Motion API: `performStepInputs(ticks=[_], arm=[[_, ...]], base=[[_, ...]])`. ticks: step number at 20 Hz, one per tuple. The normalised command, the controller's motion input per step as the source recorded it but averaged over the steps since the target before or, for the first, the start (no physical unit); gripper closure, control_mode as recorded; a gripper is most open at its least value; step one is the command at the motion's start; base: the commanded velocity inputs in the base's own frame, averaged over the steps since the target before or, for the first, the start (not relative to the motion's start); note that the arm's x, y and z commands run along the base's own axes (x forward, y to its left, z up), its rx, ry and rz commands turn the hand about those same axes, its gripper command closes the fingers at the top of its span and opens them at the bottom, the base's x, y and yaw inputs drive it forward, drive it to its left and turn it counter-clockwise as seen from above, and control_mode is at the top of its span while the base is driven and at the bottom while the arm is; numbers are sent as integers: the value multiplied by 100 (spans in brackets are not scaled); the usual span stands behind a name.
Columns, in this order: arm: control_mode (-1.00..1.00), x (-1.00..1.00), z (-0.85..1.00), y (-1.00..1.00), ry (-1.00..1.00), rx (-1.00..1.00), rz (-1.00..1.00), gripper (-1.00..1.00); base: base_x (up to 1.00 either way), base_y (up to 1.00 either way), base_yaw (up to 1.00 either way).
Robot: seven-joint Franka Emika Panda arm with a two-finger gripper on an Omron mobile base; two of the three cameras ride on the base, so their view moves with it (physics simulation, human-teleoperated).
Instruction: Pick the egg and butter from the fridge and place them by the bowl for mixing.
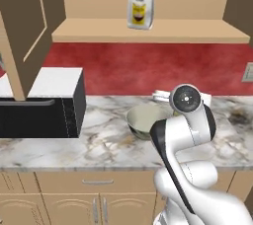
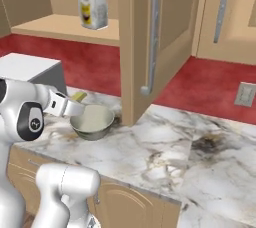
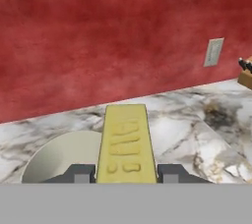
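Note:
My gripper [image 3: 125, 174] is shut on the butter [image 3: 124, 139], a pale-yellow stick with embossed marks that juts forward between the two dark fingertips [image 3: 81, 173]. In the right base view the gripper [image 2: 75, 104] holds the butter [image 2: 79, 95] just above the far left rim of the bowl [image 2: 92, 121]. The pale cream-grey bowl [image 1: 146, 120] stands on the marble counter, partly behind my arm, and its rim [image 3: 59, 152] lies below and left of the butter. The egg and the fridge are out of view.
A black microwave [image 1: 42, 103] with a white top stands left of the bowl. A paper bag [image 1: 140, 4] sits on the wooden shelf above. A tan door [image 2: 150, 37] with a long grey handle hangs open right of the bowl. A wall outlet [image 3: 213, 52] and a knife block [image 3: 246, 73] are to the right.

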Motion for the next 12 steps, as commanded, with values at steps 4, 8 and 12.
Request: performStepInputs(ticks=[4, 8, 12], arm=[[100, 0, 0, 0, 0, 0, 0, 100], [100, 0, 0, 0, 0, 0, 0, 100], [100, 0, 0, 0, 0, 0, 0, 100]], base=[[1, -1, -29], [-13, -15, -35], [-16, -6, -29]])
